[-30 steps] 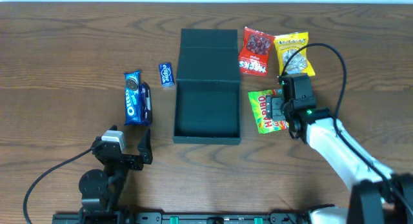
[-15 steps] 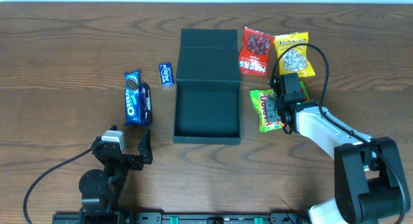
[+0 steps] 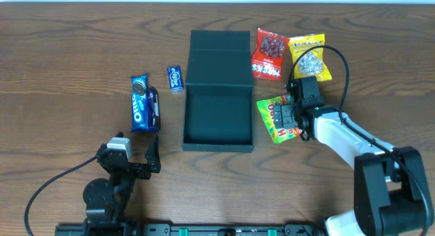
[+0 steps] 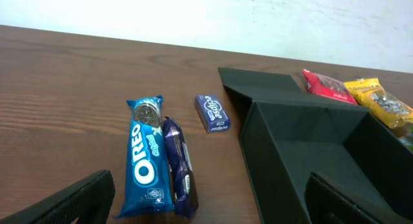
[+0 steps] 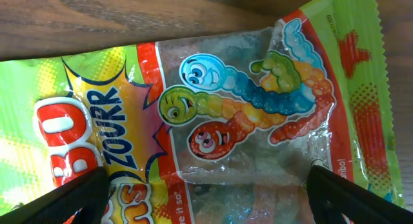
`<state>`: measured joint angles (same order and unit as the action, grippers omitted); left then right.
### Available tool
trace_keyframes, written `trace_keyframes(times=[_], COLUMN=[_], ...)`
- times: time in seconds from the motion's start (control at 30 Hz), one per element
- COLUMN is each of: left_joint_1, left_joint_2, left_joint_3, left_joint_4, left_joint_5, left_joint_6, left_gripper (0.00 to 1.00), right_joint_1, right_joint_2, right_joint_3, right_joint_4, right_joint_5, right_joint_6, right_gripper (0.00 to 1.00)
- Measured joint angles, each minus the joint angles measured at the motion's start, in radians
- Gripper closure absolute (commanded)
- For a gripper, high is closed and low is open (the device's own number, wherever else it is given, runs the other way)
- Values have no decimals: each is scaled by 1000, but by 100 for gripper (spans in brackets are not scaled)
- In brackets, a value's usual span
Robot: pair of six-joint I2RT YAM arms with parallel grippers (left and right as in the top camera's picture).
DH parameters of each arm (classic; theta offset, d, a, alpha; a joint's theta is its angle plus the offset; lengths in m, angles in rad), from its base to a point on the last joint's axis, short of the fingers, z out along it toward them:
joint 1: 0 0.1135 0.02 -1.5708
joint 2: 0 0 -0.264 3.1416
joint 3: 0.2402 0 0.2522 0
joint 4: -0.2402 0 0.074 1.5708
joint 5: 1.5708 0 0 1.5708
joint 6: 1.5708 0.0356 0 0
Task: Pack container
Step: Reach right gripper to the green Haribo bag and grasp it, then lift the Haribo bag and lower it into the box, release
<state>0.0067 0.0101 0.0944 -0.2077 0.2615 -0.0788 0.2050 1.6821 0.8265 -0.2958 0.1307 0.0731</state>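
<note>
The dark green-black container (image 3: 217,147) lies open in the middle of the table, its flap lid (image 3: 219,49) folded back. It also shows in the left wrist view (image 4: 303,146). My right gripper (image 3: 289,118) is open and pressed down over a green and red gummy worm packet (image 3: 270,122), just right of the container. In the right wrist view the packet (image 5: 213,114) fills the frame, with the right gripper's (image 5: 206,192) two fingers wide apart over it. My left gripper (image 3: 129,153) is open and empty near the front left, also seen in the left wrist view (image 4: 210,198).
A blue Oreo pack (image 3: 139,103) and a dark purple packet (image 3: 153,107) lie left of the container, with a small blue gum pack (image 3: 175,78) behind them. A red snack bag (image 3: 268,54) and a yellow bag (image 3: 309,56) lie at the back right.
My right gripper moved left towards the container, and the gummy packet under it slid left and turned slightly. The left arm has not moved.
</note>
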Motion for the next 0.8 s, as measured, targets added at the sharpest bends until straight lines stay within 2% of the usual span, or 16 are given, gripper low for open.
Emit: trace_keyframes(times=[0.07, 0.17, 0.23, 0.37, 0.63, 0.67, 0.8], left_joint_1=[0, 0, 0, 0, 0, 0, 0], left_joint_2=[0, 0, 0, 0, 0, 0, 0], left_joint_3=[0, 0, 0, 0, 0, 0, 0], left_joint_4=[0, 0, 0, 0, 0, 0, 0], left_joint_5=[0, 0, 0, 0, 0, 0, 0], left_joint_6=[0, 0, 0, 0, 0, 0, 0], left_gripper=[5, 5, 5, 4, 5, 5, 5], right_joint_1=[0, 0, 0, 0, -3, -3, -3], right_joint_2=[0, 3, 14, 43, 65, 65, 61], right_joint_3=[-2, -3, -3, 14, 39, 39, 42], right_joint_4=[2, 10, 27, 51, 61, 58, 42], right_joint_5=[-8, -26, -37, -49, -72, -80, -97], right_joint_6=[1, -2, -3, -3, -4, 3, 11], right_gripper=[17, 21, 28, 48, 95, 99, 99])
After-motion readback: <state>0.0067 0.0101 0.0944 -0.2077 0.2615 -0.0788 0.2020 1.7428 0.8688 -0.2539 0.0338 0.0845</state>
